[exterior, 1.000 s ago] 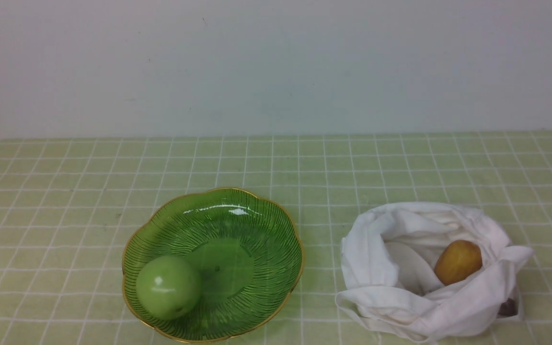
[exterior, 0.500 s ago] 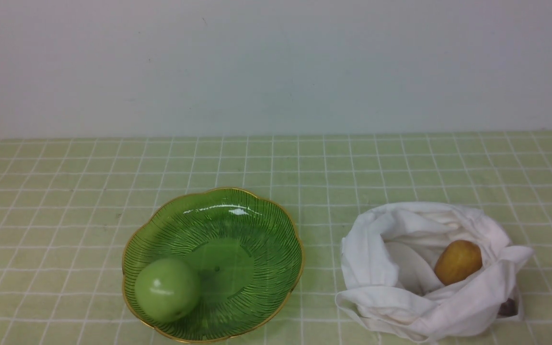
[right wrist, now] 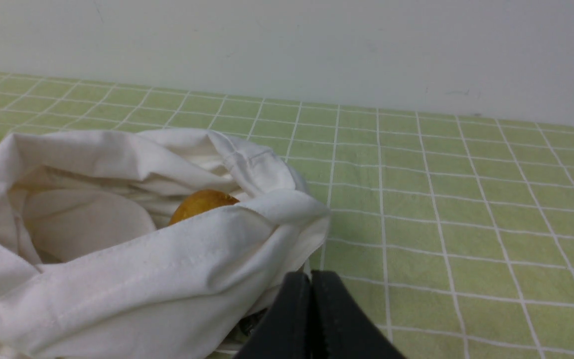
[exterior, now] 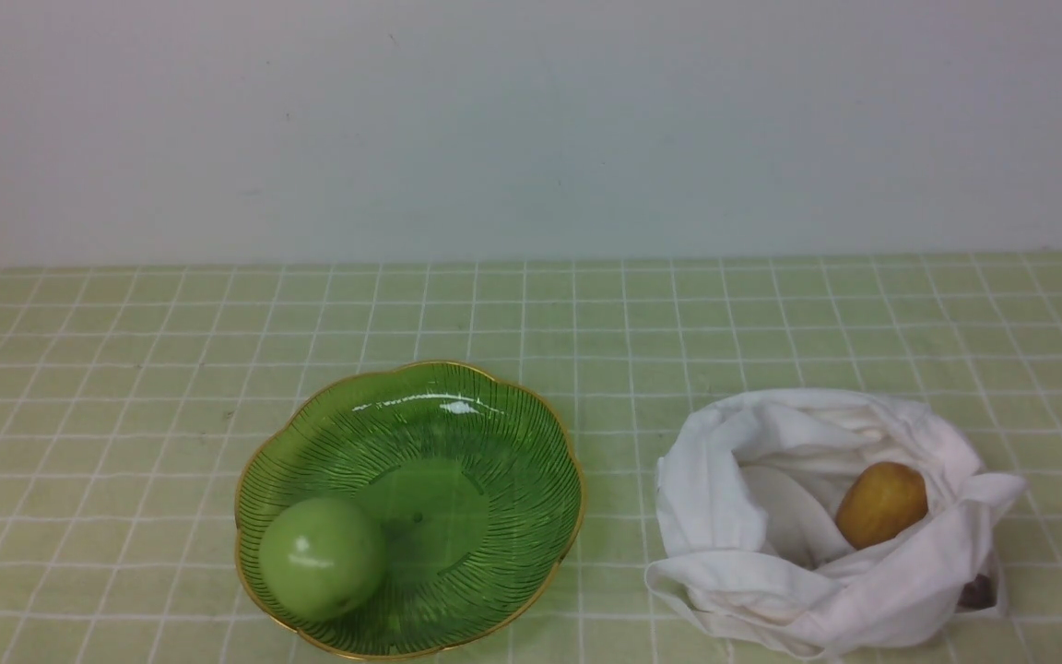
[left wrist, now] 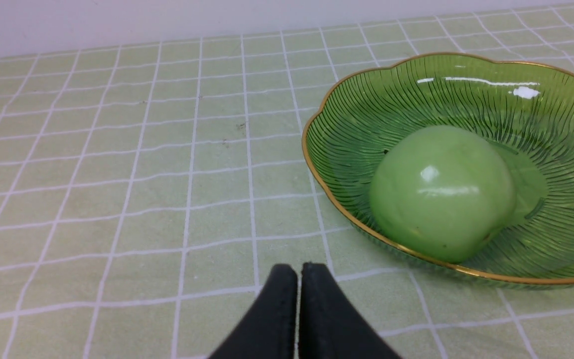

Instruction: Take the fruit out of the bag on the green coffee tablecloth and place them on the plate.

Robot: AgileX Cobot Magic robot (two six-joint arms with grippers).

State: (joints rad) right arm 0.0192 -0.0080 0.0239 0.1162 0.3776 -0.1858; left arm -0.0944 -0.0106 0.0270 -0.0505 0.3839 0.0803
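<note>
i see a glossy ribbed glass plate (exterior: 503,433) with a shiny smooth green fruit (exterior: 321,556); beside the plate, a wrinkled matt cloth bag (exterior: 752,572), on a matt woven tablecloth (exterior: 125,369).

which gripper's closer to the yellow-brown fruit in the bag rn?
Right. The right gripper sits shut just outside the white bag holding the yellow-brown fruit; the left gripper is shut beside the plate.

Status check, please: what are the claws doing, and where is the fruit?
Left gripper shut, right gripper shut, both empty. Green fruit on plate. Yellow-brown fruit in bag. Nothing blocking.
</note>
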